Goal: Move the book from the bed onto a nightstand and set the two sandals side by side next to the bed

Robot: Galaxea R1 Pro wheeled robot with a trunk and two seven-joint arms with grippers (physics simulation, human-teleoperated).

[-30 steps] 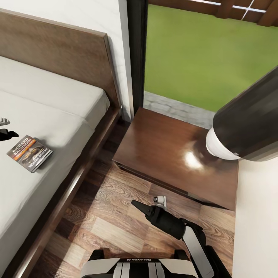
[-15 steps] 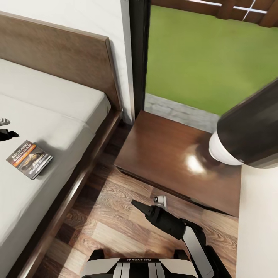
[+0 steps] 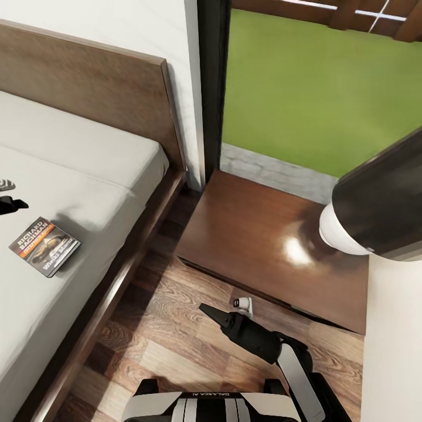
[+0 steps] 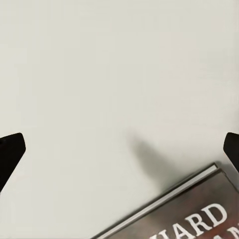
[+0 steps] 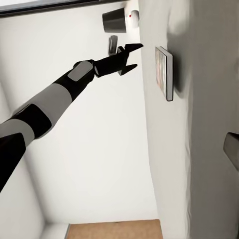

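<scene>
head view: your book [image 3: 44,246] lies flat on the bed [image 3: 88,176] mattress, near the frame edge, with the nightstand [image 3: 275,246] just past the headboard corner. your left gripper [image 3: 9,196] sits just beside the book. right gripper [image 3: 214,313] hangs over the floor; can't tell its gap.

left wrist view: fingers [image 4: 11,152] spread wide over the mattress, book [image 4: 199,214] corner poking in.

right wrist view: left gripper [image 5: 127,57] hovers beside the book [image 5: 165,72].
</scene>
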